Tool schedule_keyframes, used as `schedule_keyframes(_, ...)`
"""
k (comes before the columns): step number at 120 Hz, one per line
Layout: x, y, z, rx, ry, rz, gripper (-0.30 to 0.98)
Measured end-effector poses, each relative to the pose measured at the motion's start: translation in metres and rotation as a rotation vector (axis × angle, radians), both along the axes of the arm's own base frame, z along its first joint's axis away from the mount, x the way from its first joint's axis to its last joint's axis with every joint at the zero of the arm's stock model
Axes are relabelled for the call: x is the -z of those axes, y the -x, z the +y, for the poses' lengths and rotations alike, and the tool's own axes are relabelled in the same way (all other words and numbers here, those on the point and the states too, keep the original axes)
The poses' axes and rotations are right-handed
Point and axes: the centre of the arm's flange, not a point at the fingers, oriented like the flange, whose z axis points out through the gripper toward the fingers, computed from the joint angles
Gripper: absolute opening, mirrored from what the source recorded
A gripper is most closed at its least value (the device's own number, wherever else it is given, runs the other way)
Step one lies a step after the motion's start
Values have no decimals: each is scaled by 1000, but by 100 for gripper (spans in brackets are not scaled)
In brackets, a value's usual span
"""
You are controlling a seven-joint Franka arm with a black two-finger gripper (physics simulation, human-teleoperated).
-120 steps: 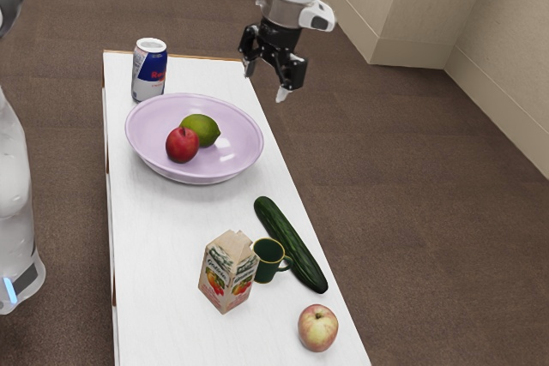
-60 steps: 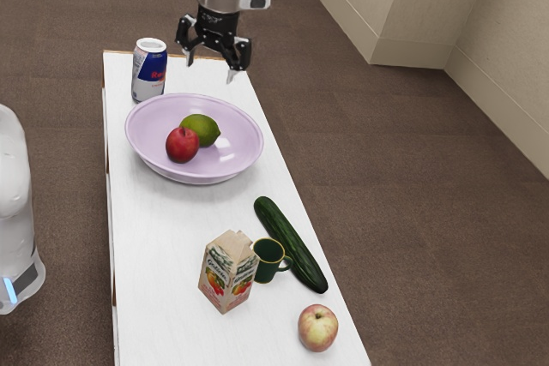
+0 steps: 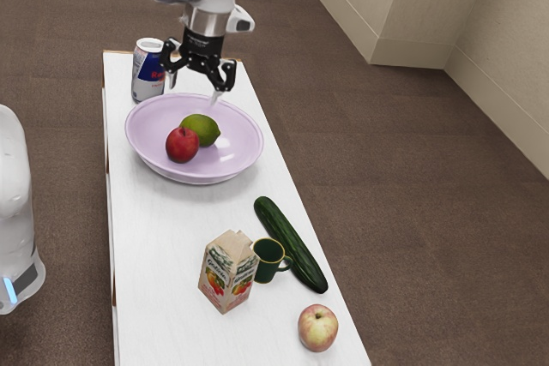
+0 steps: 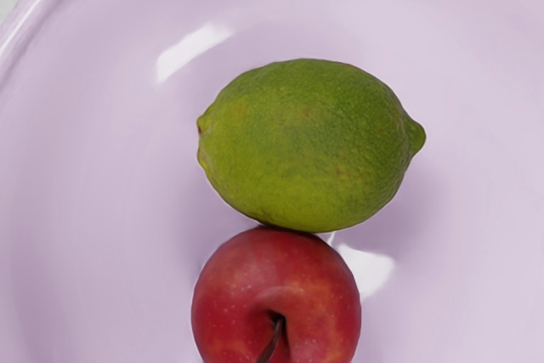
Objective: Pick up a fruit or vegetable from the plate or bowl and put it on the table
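Note:
My gripper (image 3: 193,100) is open above the far part of the pale purple bowl (image 3: 146,147), its fingertips apart with nothing between them. In the bowl a green lime (image 3: 202,129) lies against a red apple (image 3: 181,146). From the wrist view, the lime (image 4: 310,142) lies lengthwise below my hand and the red apple (image 4: 276,295) touches its side, stem showing. The white table (image 3: 163,229) carries the bowl.
Close behind the bowl stands a drink can (image 3: 148,75), partly beside my gripper. Toward the table's near end are a cucumber (image 3: 290,244), a dark green mug (image 3: 268,261), a juice carton (image 3: 227,272) and a yellow-red apple (image 3: 317,328).
My arm has swung from beyond the table's far right edge toward the exterior view's left, then lowered over the bowl. The fruit and other objects have stayed put.

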Motion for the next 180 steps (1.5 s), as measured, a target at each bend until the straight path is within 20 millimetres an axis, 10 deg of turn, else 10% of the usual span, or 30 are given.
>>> schedule_keyframes(180,76,7,-19,21,-55,69,69)
